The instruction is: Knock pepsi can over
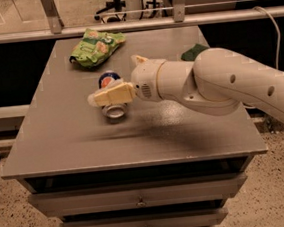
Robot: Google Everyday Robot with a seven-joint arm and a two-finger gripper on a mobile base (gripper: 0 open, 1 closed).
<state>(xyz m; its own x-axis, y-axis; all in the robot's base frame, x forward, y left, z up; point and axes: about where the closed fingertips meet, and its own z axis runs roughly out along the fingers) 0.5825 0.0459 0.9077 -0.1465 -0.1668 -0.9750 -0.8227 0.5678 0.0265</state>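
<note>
The pepsi can [109, 79] is dark blue with a silver end [114, 111]. It lies tipped on its side at the middle of the grey table [59, 143], silver end towards the camera. My gripper [114, 80] is open and right over the can. Its near cream finger [111, 95] crosses in front of the can's middle and hides part of it. The far finger [138, 60] sticks up behind and to the right of the can. The bulky white arm [219, 85] reaches in from the right.
A green crinkled snack bag [95, 47] lies at the table's back left, just beyond the can. A dark green sponge [193, 52] at the back right is partly hidden by the arm. Drawers [140, 198] sit below the front edge. A railing [123, 24] runs behind.
</note>
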